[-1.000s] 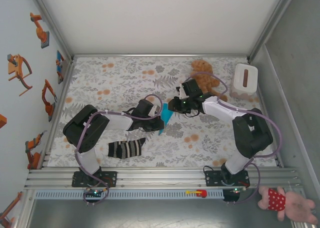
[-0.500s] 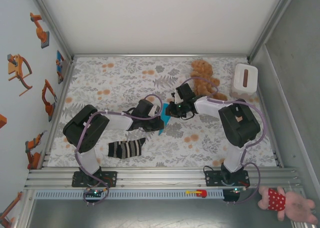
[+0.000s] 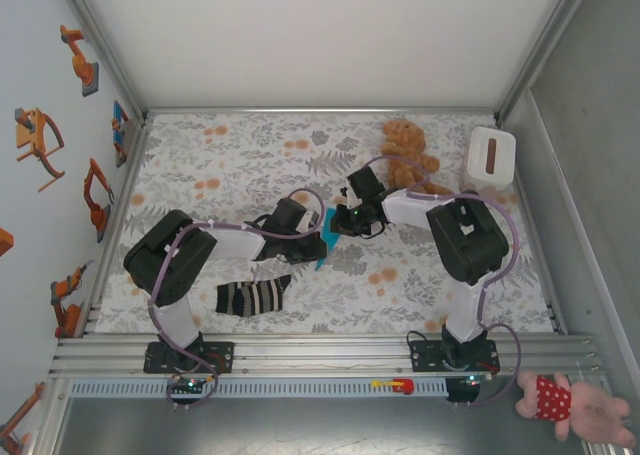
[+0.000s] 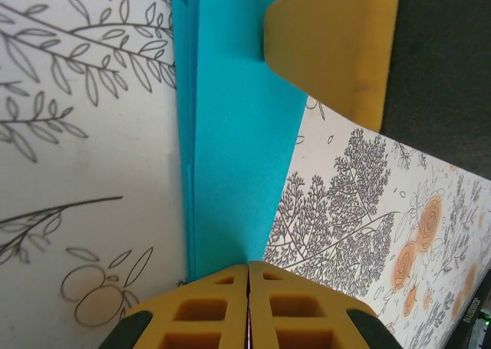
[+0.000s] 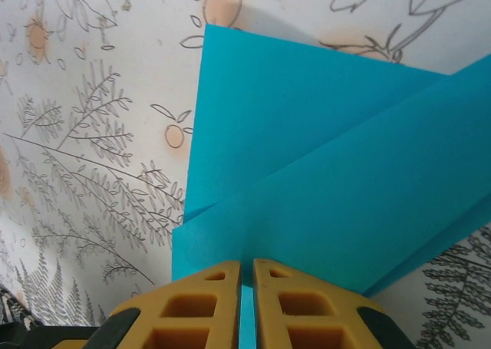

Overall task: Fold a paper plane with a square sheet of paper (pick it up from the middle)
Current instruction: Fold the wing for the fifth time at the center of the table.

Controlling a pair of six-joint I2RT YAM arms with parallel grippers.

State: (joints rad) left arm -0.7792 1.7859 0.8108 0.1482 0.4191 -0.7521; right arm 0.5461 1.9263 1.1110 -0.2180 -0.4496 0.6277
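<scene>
The turquoise-blue paper (image 3: pixel 326 237) is folded into a narrow pointed dart shape and lies between the two arms at the table's middle. My left gripper (image 4: pixel 248 266) is shut on the paper (image 4: pixel 234 172) at its narrow end. My right gripper (image 5: pixel 246 263) is slightly open over the paper (image 5: pixel 330 188) at its wider layered edge, a thin blue strip showing between the yellow fingers (image 5: pixel 201 303). In the left wrist view the right gripper's yellow finger (image 4: pixel 337 42) sits at the paper's far end. In the top view the left gripper (image 3: pixel 318 237) and right gripper (image 3: pixel 336 221) meet over the paper.
A black-and-white striped sock (image 3: pixel 253 296) lies near the front left. A brown teddy bear (image 3: pixel 408 153) sits at the back right beside a white box (image 3: pixel 491 156). The flower-patterned tablecloth (image 3: pixel 230 165) covers the table.
The right arm has folded inward, its elbow swinging left, while its gripper came down to the paper and edged slightly left. The left arm and paper hardly moved.
</scene>
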